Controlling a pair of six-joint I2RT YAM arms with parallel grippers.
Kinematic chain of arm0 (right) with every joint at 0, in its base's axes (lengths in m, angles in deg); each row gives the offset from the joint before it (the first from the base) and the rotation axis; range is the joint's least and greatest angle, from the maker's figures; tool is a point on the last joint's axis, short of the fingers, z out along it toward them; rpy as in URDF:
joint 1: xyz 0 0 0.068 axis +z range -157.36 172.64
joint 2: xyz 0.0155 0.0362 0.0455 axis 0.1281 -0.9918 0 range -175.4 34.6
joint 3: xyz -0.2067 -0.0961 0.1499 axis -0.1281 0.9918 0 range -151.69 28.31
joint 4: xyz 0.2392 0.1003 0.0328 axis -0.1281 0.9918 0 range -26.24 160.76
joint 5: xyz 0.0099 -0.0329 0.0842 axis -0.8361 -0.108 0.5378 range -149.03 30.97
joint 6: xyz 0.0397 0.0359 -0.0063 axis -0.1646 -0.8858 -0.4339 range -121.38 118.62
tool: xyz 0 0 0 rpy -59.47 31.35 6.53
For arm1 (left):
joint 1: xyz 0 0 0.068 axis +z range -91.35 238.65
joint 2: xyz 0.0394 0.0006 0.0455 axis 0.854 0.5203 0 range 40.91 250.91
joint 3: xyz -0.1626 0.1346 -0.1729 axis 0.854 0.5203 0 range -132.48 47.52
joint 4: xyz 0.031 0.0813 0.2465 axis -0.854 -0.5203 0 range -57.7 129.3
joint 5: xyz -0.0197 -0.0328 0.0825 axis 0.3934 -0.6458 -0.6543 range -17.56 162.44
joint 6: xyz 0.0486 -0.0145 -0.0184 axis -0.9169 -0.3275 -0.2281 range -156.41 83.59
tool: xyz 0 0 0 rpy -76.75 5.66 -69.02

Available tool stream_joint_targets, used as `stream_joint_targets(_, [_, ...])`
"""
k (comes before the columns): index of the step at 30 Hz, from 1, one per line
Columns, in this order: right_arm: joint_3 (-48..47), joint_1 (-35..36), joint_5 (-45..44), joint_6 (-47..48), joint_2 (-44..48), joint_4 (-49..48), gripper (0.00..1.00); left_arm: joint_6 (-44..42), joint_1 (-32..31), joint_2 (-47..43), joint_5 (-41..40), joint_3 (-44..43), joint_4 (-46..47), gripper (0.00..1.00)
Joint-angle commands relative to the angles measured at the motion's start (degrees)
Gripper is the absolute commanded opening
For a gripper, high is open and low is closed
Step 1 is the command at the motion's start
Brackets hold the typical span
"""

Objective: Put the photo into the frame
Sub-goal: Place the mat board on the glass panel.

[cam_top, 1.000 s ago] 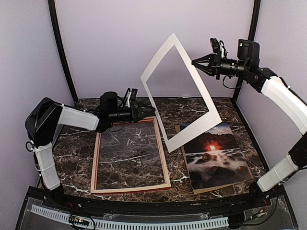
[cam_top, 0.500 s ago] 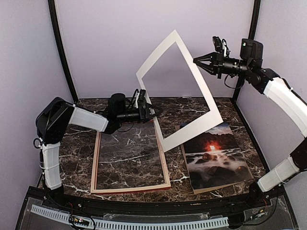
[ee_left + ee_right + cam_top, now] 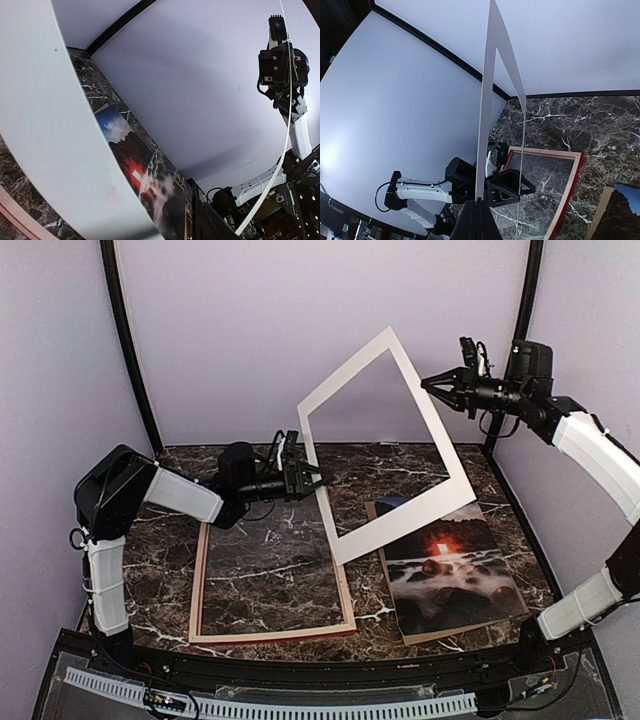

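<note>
The dark marble counter [image 3: 400,465] is carrying everything. Above it the white mat [image 3: 400,512] is hanging tilted in the air, with the right pincer [image 3: 432,388] squeezed together on its right rail. The frame [image 3: 270,632] is lying pale side up on the counter's left half. The photo [image 3: 450,570] is lying face up to its right on a brown board [image 3: 440,637], outside the frame. The left pincer [image 3: 315,477] is sitting at the mat's left edge, and I cannot tell whether it is gripping.
</note>
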Motion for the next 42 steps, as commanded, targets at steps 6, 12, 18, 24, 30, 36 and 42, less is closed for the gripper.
stream_joint_targets(6, [4.19,-2.14,-0.28,2.73,0.78,-1.95,0.0,0.12,1.57,-6.55,1.36,2.67,2.75,0.52])
stream_joint_targets(12, [5.76,-3.1,-0.47,4.03,0.14,-1.4,0.0,0.12,1.81,-7.6,0.85,3.37,2.1,0.56])
stream_joint_targets(18, [6.85,-4.09,-0.7,5.08,-0.31,-1.21,0.0,-0.1,2.09,-7.97,0.88,3.66,1.13,0.5])
stream_joint_targets(24, [8.09,-4.39,0.09,4.98,-0.76,-2.07,0.0,-1.07,2.86,-9.44,-0.46,5.33,-0.32,0.51])
stream_joint_targets(30, [9.02,-4.4,0.35,4.9,-0.66,-2.59,0.0,-2.21,3.23,-9.9,-1.54,6.03,-2.52,0.52])
stream_joint_targets(36, [9.6,-4.39,0.83,4.7,-0.59,-3.02,0.0,-2.58,3.28,-10.04,-1.79,6.08,-3.43,0.46])
stream_joint_targets(42, [10.17,-4.39,1.46,3.99,-0.53,-4.03,0.0,-3.35,3.29,-10.28,-3.48,5.8,-6.41,0.52])
